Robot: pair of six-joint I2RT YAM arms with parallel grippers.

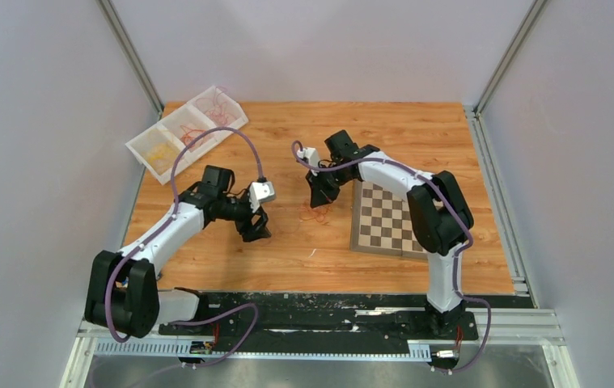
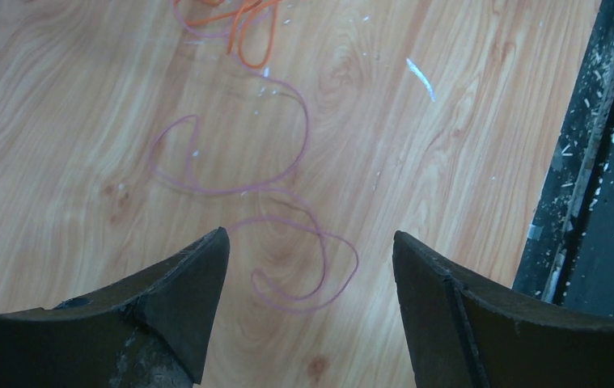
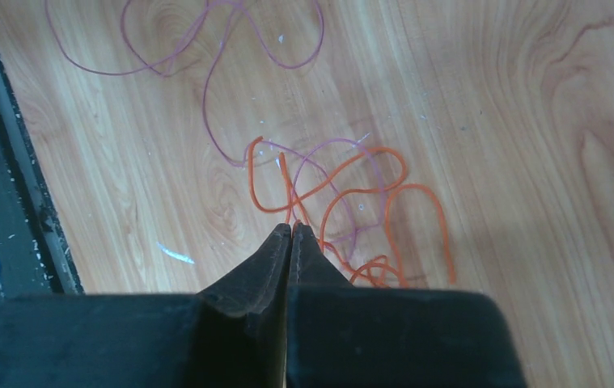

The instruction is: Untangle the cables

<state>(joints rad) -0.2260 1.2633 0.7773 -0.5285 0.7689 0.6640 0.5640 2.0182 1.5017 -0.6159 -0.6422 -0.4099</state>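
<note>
The cables (image 1: 314, 214) lie on the wooden table between my grippers, as a small orange tangle with a thin pink-purple strand trailing out of it. In the right wrist view the orange loops (image 3: 384, 151) lie right at the tips of my right gripper (image 3: 291, 226), which is shut on an orange strand; the pink strand (image 3: 206, 97) runs away beyond. My left gripper (image 2: 310, 234) is open and empty, hovering over the curls of the pink strand (image 2: 239, 191), with the orange tangle (image 2: 255, 65) farther ahead. In the top view the left gripper (image 1: 256, 230) is left of the bunch and the right gripper (image 1: 319, 198) is just above it.
A chessboard (image 1: 384, 218) lies right of the bunch, under the right arm. A clear divided tray (image 1: 140, 151) with thin strands in its compartments stands at the back left. A black strip (image 1: 336, 303) runs along the table's near edge. Grey walls enclose the sides.
</note>
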